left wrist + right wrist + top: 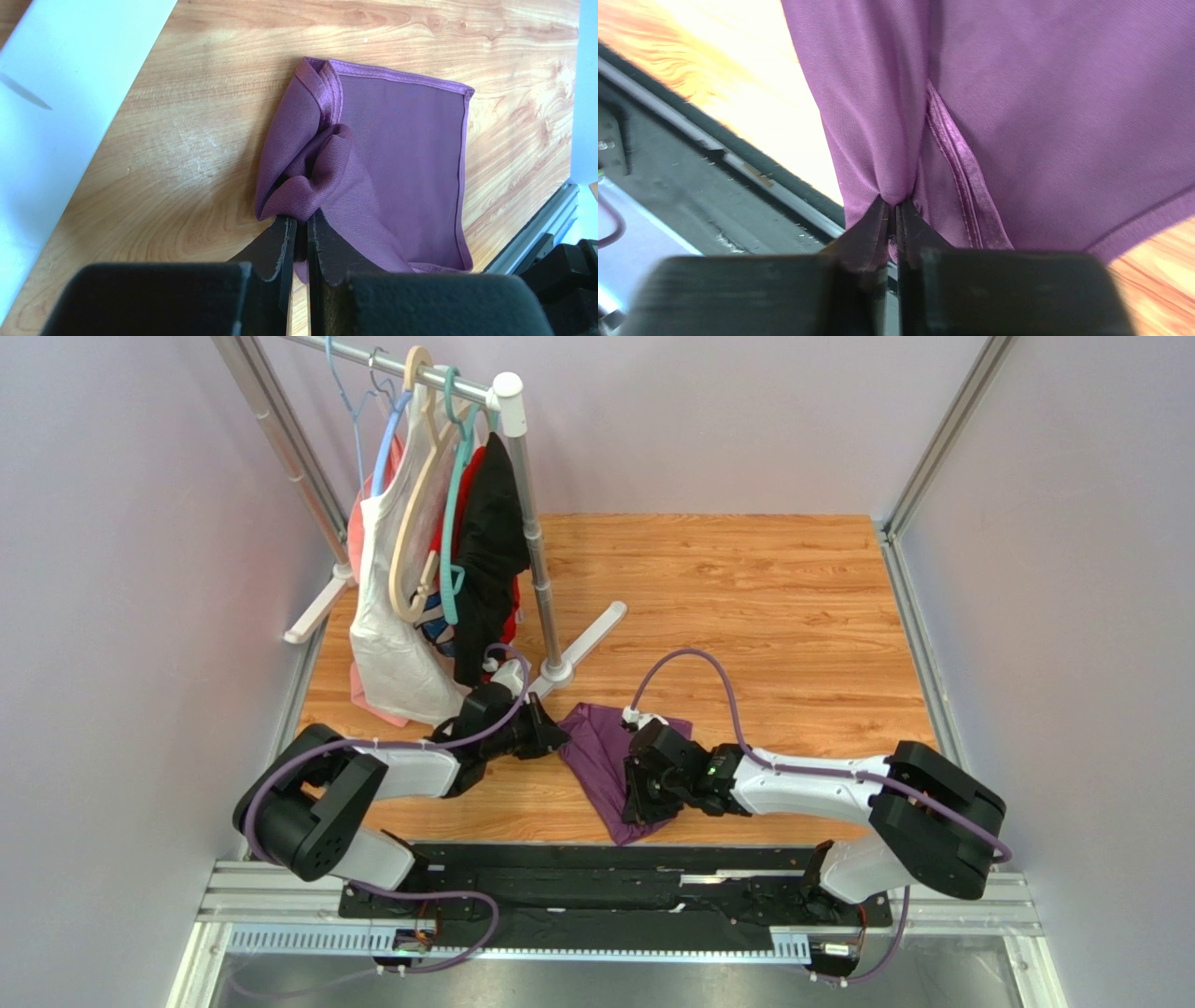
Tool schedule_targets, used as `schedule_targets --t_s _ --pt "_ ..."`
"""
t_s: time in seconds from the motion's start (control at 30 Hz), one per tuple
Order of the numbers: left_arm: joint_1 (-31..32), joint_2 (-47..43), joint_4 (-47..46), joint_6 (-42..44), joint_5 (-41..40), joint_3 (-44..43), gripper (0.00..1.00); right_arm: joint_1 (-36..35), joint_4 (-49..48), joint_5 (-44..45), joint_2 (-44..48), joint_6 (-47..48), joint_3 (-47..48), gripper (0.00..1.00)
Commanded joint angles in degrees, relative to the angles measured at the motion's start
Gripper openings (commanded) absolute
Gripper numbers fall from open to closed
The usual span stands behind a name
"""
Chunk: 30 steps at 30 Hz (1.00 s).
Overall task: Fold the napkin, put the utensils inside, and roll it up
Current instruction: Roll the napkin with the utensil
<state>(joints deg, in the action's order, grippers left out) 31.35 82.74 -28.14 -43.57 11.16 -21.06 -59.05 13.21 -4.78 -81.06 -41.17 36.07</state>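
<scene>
Here, in the top view, the napkin [606,753] lies just below the centre of the frame on the wooden table [786,616], a crumpled purple shape narrowing towards the bottom, near the table's lower edge. The left gripper [554,735] meets the cloth's left side, and the right gripper [648,791] sits over its right part, so the two arms close in on it from either side.

In the left wrist view the napkin [400,161] fills the centre and right of the frame. Its right part lies flat with a hemmed border along the top and right, while its left part is gathered into a raised, puckered fold. The left gripper [298,241] rises from the bottom centre, its jaws drawn almost together with that bunched fold nipped between the tips.

In the right wrist view the napkin [1032,105] covers most of the upper frame, pulled into vertical creases that meet at the right gripper [896,210] at lower centre. Those jaws are pressed close as well, with a pinch of purple fabric caught between them and a hem running down just right of the tips. A dark metal rail [703,175] crosses the left of that frame.

At upper left of the top view stands a clothes rack [519,504] with white [386,630] and black [491,532] garments on hangers.
</scene>
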Motion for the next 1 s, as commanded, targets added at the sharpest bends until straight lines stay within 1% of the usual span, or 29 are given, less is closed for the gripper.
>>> schedule_targets --t_s 0.0,0.03,0.07,0.17,0.23,0.27,0.33,0.37,0.5,0.53,0.57,0.67,0.8,0.87,0.97 --pt "-0.15 0.84 0.19 0.95 -1.22 -1.44 0.00 -0.36 12.01 7.50 -2.44 4.25 1.44 0.16" --pt "-0.15 0.84 0.80 0.94 -1.23 -1.44 0.00 -0.72 12.97 7.94 -2.35 4.34 2.15 0.19" --pt "-0.15 0.76 1.24 0.86 -1.49 -1.70 0.00 -1.07 13.50 8.64 -2.09 4.43 2.77 0.25" --pt "-0.15 0.41 3.44 1.30 -2.28 -2.23 0.00 -2.56 16.05 10.57 -1.65 4.69 5.84 0.35" --pt "-0.06 0.06 5.28 1.91 -2.63 -2.58 0.00 -3.79 17.80 11.54 -1.21 4.87 8.21 0.39" --pt "-0.06 0.05 5.99 2.09 -2.81 -3.02 0.00 -4.06 18.51 12.50 -0.77 4.78 9.09 0.44" --pt "-0.15 0.05 7.30 2.52 -2.90 -3.46 0.00 -5.02 20.61 13.73 -0.33 4.61 11.37 0.48" --pt "-0.07 0.05 7.48 2.70 -2.72 -3.72 0.00 -5.37 21.32 14.96 0.37 4.69 12.17 0.53" --pt "-0.06 0.41 8.27 3.05 -2.46 -4.34 0.00 -7.39 24.66 18.48 2.39 5.22 16.04 0.59" --pt "-0.06 0.49 8.45 3.05 -2.11 -4.52 0.00 -7.92 25.36 19.53 2.74 5.74 17.35 0.70" --pt "-0.06 0.41 8.54 3.14 -2.11 -4.60 0.00 -9.32 25.63 21.72 2.92 6.10 18.06 0.71" --pt "-0.06 0.32 8.89 3.23 -2.28 -4.78 0.00 -11.17 25.46 23.57 2.31 7.33 19.64 0.74" --pt "-0.06 0.32 9.42 3.32 -2.37 -5.13 0.00 -14.51 24.67 28.67 -2.25 8.03 21.66 0.75" --pt "-0.06 0.41 9.59 3.32 -2.37 -5.13 0.00 -17.23 24.23 31.91 -6.03 8.56 22.81 0.76" --pt "-0.06 0.41 9.60 3.32 -2.46 -5.13 0.00 -19.34 24.49 35.08 -11.83 8.39 25.70 0.76"
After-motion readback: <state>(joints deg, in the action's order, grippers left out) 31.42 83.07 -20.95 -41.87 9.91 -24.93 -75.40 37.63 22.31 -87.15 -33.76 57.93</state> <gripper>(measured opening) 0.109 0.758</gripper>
